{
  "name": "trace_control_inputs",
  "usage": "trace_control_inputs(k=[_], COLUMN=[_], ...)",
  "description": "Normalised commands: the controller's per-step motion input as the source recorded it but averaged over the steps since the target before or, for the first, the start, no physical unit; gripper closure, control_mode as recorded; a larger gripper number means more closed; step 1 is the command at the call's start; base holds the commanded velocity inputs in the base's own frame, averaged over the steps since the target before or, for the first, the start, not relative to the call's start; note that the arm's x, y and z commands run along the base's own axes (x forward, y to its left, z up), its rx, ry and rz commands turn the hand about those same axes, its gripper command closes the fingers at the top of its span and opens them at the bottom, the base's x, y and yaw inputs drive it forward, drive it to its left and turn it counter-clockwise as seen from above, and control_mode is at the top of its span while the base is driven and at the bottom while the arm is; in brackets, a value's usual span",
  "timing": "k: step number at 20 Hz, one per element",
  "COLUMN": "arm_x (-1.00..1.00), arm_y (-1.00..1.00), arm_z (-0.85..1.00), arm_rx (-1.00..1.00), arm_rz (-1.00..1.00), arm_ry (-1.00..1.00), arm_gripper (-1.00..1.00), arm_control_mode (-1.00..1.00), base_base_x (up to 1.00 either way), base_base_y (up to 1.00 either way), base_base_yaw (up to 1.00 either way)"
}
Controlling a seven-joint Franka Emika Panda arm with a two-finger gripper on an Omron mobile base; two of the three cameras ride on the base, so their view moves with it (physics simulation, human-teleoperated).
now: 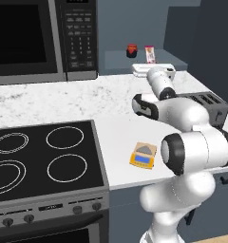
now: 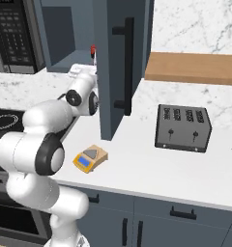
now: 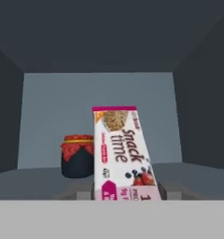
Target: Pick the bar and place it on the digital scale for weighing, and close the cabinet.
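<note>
gripping, it seems, the bar inside cabinet

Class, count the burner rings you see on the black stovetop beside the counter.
4: two at the back, two at the front of the stovetop; the front-left one is cut off.
</note>
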Motion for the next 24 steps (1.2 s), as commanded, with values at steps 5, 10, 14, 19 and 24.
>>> trace_control_inputs(k=[5, 10, 14, 19, 24], arm_x=[-1.0, -1.0, -1.0, -0.94, -0.05], arm_y=[0.08, 0.17, 0.25, 0.24, 0.09], arm_z=[0.09, 0.03, 0.0, 0.0, 0.0], arm_rx=[0.13, 0.15, 0.15, 0.12, 0.03], arm_rz=[0.0, 0.0, 0.0, -0.01, -0.01], arm_ry=[0.36, 0.44, 0.46, 0.48, 0.39], arm_gripper=[1.0, 1.0, 1.0, 1.0, 1.0], arm_control_mode=[-1.0, -1.0, -1.0, -1.0, -1.0], base_base_x=[0.0, 0.0, 0.0, 0.0, 0.0], base_base_y=[0.0, 0.0, 0.0, 0.0, 0.0], base_base_yaw=[0.0, 0.0, 0.0, 0.0, 0.0])
